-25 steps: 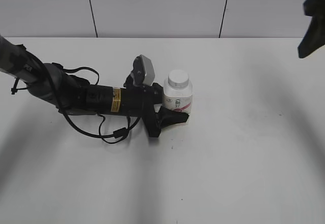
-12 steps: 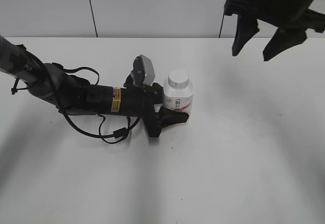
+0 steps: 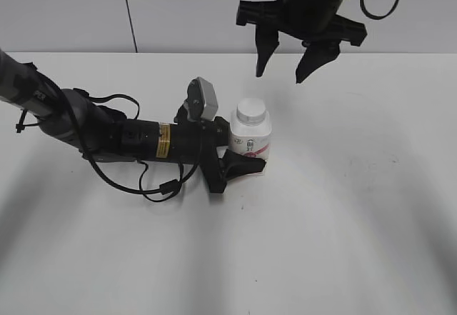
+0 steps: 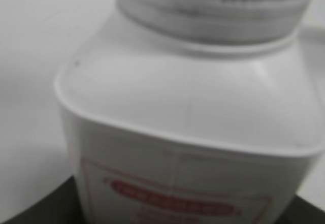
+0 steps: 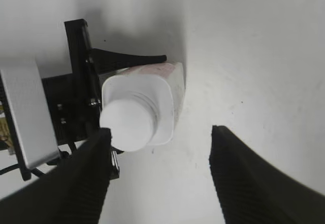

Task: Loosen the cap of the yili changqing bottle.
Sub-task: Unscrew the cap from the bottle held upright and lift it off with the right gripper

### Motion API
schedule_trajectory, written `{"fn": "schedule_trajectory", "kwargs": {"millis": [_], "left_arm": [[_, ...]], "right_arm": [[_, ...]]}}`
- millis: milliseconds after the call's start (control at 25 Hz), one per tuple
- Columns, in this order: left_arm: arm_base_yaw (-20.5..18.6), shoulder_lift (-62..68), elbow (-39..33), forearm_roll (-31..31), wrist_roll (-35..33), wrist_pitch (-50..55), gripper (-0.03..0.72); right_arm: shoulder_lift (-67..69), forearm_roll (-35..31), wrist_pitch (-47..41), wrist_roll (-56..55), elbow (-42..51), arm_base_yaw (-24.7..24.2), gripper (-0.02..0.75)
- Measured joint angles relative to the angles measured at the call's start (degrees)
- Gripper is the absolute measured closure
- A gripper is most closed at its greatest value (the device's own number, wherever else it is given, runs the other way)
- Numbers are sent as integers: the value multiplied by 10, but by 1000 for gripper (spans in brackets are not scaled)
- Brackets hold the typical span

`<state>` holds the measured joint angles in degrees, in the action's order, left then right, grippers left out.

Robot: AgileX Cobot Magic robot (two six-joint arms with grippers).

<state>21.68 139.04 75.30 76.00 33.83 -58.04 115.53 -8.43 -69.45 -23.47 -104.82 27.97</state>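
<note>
1. Since half a second ago, the right gripper [image 3: 290, 63] has been swung leftward from the upper right corner and is now held in the air above and slightly behind the yili changqing bottle [image 3: 250, 142].
2. Its jaws are spread wide apart and nothing is held between them.
3. The bottle is stood upright on the white table [image 3: 343, 208], with the cap [image 3: 251, 110] still seated on its neck.
4. The bottle is clamped low on its body by the jaws of the left gripper [image 3: 246, 159], whose arm is laid along the table from the left.
5. From the right wrist view, the cap [image 5: 127, 125] is seen from above, just beside one dark finger.
</note>
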Motion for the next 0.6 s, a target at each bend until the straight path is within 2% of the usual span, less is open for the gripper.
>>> {"fn": "schedule_trajectory", "kwargs": {"millis": [600], "left_arm": [[0, 0, 0, 0, 0, 1, 269]], "right_arm": [[39, -20, -1, -14, -22, 21, 256]]}}
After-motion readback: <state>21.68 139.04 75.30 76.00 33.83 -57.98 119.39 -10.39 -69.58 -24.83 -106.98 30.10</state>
